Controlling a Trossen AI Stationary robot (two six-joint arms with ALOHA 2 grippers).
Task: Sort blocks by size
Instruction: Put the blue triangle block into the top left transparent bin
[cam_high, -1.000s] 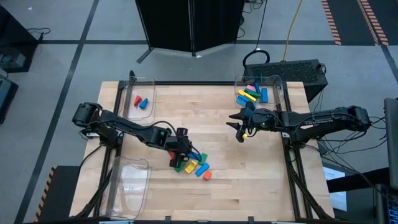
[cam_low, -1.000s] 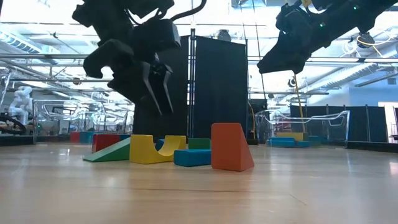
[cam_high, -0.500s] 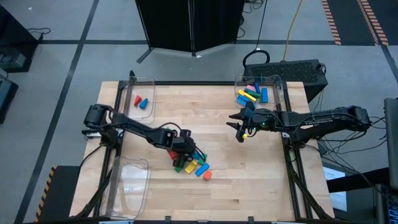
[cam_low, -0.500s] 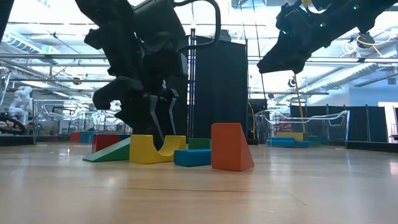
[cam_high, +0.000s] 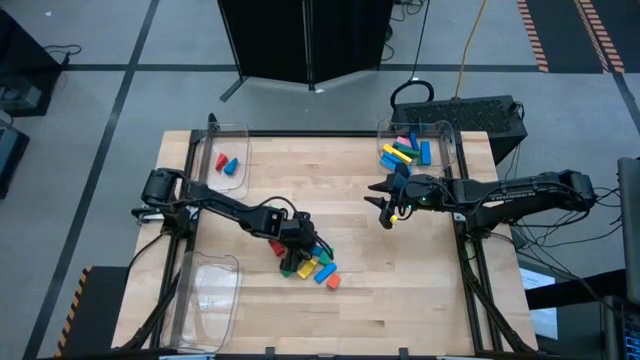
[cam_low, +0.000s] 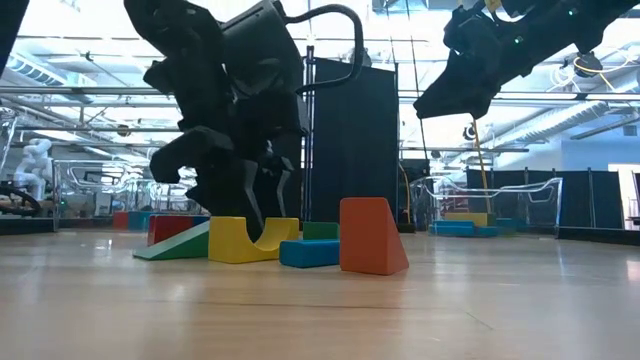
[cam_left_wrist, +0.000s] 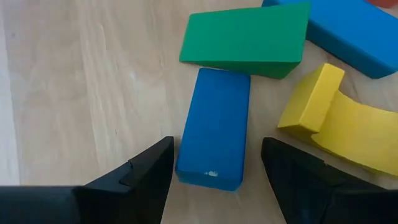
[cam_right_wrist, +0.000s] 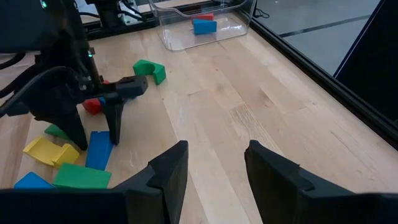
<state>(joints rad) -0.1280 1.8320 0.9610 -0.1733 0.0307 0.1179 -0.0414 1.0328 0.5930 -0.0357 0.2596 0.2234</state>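
Blue, the short block (cam_left_wrist: 214, 127) is lying flat on the wooden surface (cam_high: 400, 270) at the edge of the loose pile of blocks (cam_high: 310, 263); the left gripper (cam_left_wrist: 214, 171) is straddling it with fingers spread wide, likely lining up a pick; the right gripper (cam_high: 385, 207) is hovering open near the far bin (cam_high: 452, 140), which is holding sorted blocks, apparently waiting.

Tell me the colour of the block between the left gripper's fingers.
Blue block, clearest in the left wrist view.
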